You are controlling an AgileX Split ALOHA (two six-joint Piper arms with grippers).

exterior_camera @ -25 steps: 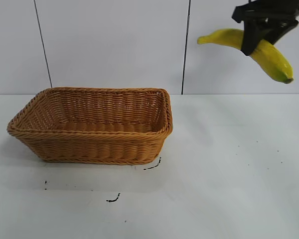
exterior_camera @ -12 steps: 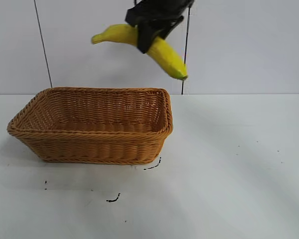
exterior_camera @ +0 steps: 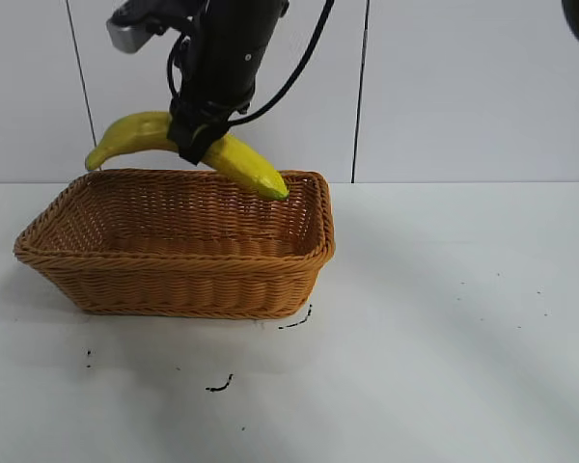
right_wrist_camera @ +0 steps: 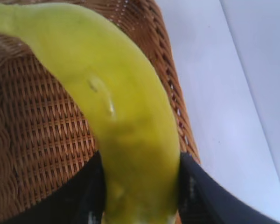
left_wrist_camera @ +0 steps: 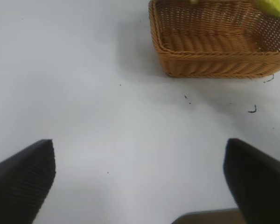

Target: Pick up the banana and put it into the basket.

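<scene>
basket (exterior_camera: 183, 260): woven wicker, tan-orange, ribbed and rough, braided rim
banana (exterior_camera: 246, 166): smooth yellow skin, faint sheen
counter (exterior_camera: 444, 338): white, matt, smooth, few dark specks

A white tabletop (exterior_camera: 444, 367) with small black marks (exterior_camera: 219, 385) meets a pale panelled wall (exterior_camera: 463, 96) with dark vertical seams (exterior_camera: 360, 92).

The right end effector (exterior_camera: 199, 143) hangs above the basket (exterior_camera: 183, 280), clamped across the middle of the banana (exterior_camera: 246, 166). The banana is in the air over the basket's far rim, its stem end out past the basket's left rear corner and its greenish tip dipping toward the inside. The basket stands on the white bench (exterior_camera: 444, 338), with small dark marks (exterior_camera: 219, 386) on the surface before it.
</scene>
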